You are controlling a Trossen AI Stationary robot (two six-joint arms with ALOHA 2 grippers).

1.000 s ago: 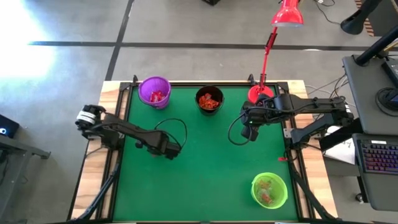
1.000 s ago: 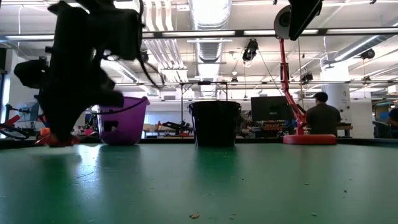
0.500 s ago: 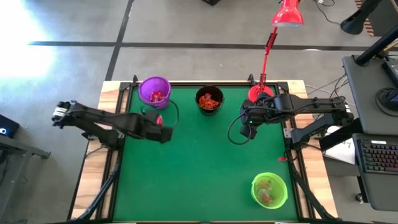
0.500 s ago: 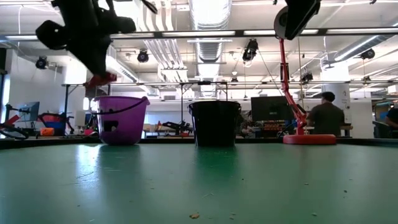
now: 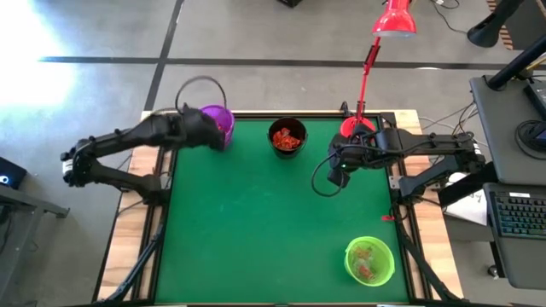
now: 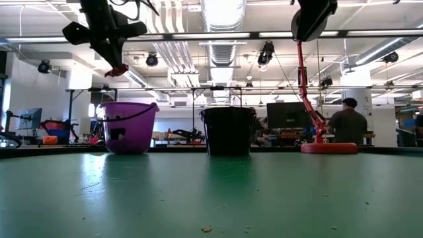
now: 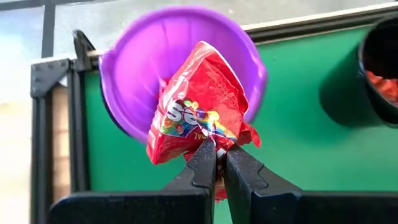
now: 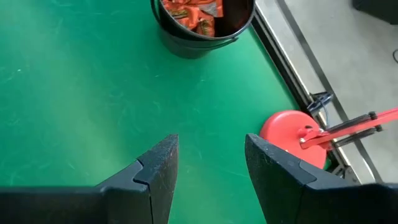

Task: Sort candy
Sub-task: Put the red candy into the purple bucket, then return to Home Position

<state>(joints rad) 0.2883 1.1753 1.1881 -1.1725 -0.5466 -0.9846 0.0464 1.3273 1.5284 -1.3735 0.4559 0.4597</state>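
My left gripper (image 7: 219, 158) hangs above the purple cup (image 7: 137, 74) at the table's far left and is shut on a red candy packet (image 7: 199, 106). The low view shows this gripper (image 6: 117, 65) high over the cup (image 6: 129, 127), the red candy (image 6: 119, 69) at its fingertips. More red sweets lie in the purple cup (image 5: 223, 124). The black cup (image 5: 287, 136) holds orange sweets and the green cup (image 5: 369, 260) holds reddish ones. My right gripper (image 8: 208, 155) is open and waits above the table's right side (image 5: 339, 177), touching nothing. My left gripper pinches the red packet between its two fingers, on the packet's crumpled lower edge (image 7: 214, 142). The fingers point down at it from above. The packet is lifted clear and sits over the purple cup's mouth.
The red lamp base (image 5: 357, 128) stands at the far right corner, its stem rising over the far edge (image 6: 305, 86). The green cup stands near the right near corner. Bare green mat (image 5: 256, 230) fills the middle. A person (image 6: 342, 125) sits in the room beyond.
My left gripper has risen from the mat at the table's left and swung toward the far edge, ending above the purple cup. It has kept the red candy in its shut fingers, and the candy has gone from table height to well above the cup rim.
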